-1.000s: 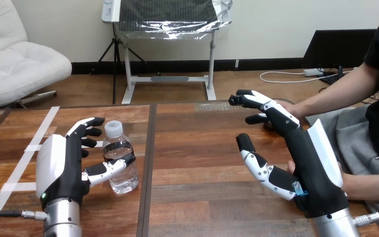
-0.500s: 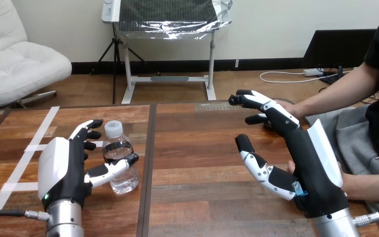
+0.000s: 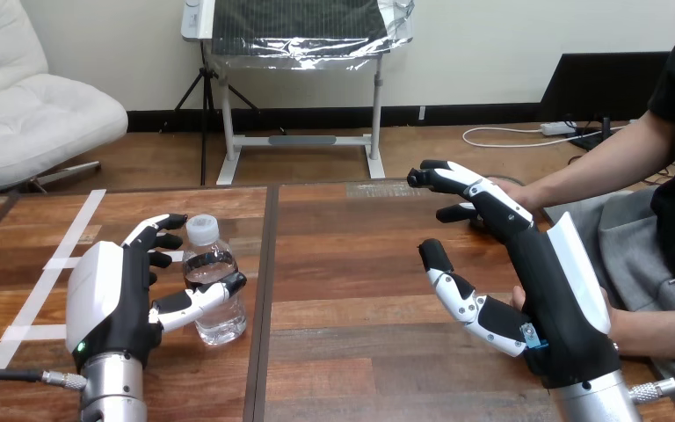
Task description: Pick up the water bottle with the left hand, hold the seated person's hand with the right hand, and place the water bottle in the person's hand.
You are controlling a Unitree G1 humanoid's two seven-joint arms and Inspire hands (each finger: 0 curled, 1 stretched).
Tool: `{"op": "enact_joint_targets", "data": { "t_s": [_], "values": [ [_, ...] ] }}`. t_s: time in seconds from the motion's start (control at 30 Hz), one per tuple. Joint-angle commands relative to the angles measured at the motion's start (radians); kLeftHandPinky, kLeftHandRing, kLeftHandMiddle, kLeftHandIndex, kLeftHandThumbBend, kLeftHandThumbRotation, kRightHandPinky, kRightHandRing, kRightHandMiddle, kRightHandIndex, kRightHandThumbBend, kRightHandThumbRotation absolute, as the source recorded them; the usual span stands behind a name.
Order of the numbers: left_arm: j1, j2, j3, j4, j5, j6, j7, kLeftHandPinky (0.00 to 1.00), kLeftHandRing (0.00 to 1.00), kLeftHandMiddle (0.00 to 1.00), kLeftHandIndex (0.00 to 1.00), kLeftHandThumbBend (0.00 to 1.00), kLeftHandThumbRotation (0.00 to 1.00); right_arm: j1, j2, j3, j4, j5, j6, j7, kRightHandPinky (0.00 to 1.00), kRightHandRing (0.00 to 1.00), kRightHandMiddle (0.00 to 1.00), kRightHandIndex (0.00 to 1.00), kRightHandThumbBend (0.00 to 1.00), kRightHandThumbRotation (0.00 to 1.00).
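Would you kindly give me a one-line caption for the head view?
Left hand open around the upright water bottle on the wooden table; right hand open beside the person's hand.

Table (image 3: 360, 352): wooden, plank-patterned top in reddish brown; one dark seam (image 3: 266, 290) runs front to back, just to the thumb side of the left hand (image 3: 110, 299) and well apart from the right hand (image 3: 545, 299).
White tape (image 3: 26, 308): one long slanted strip with short cross strips, flat on the wood on the outer side of the left hand.
Water bottle (image 3: 214, 290): clear, white-capped, standing upright on the wood between the left hand's thumb and fingers; thumb across its front.
Pale patch (image 3: 378, 189): flat at the far edge, just beside the right hand's fingertips.
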Motion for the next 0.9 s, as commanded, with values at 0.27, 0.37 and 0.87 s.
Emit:
{"op": "enact_joint_targets", "data": {
  "t_s": [0.27,0.37,0.87],
  "values": [
    [-0.08,0.029,-0.008,-0.019,0.007,-0.012,0.0,0.62,0.68,0.72,0.75,0.92,0.36,-0.064,0.0,0.002,-0.026,0.015,-0.002,0.003,0.68,0.81,0.85,0.77,0.27,0.12],
    [-0.086,0.03,-0.008,-0.011,0.004,-0.013,-0.003,0.62,0.68,0.72,0.76,0.91,0.37,-0.064,0.0,0.002,-0.025,0.018,-0.003,0.003,0.68,0.81,0.85,0.77,0.27,0.12],
    [-0.154,0.05,-0.031,0.04,0.027,0.038,-0.057,0.62,0.69,0.72,0.75,0.9,0.35,-0.064,-0.003,0.003,-0.027,0.015,0.005,0.009,0.69,0.82,0.86,0.77,0.27,0.13]
  ]
}}
